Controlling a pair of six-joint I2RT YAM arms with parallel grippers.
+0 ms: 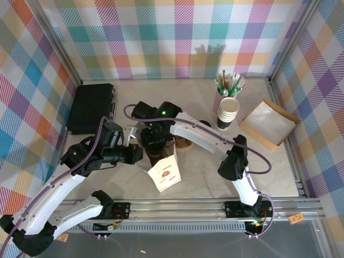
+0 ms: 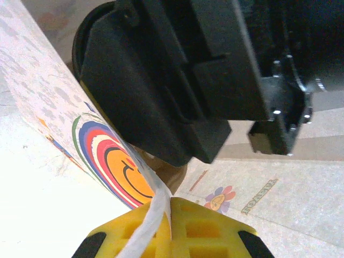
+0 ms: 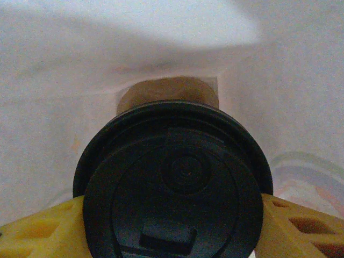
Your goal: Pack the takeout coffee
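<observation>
The left jaws are closed on the top edge of a white paper bag [image 2: 54,107] printed with a bright rainbow motif, which sits at the middle of the pale desk [image 1: 207,174] in the top view. The right jaws grip the takeout coffee [image 3: 174,188], a cup under a round black plastic lid. Yellow pads [image 3: 37,231] press on either side of it at the lower centre of the right wrist view, with the bag's white walls around it.

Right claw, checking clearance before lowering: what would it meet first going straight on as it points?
Probably the inside of the paper bag, just past the takeout coffee that the right claw grips; depth unclear.
</observation>
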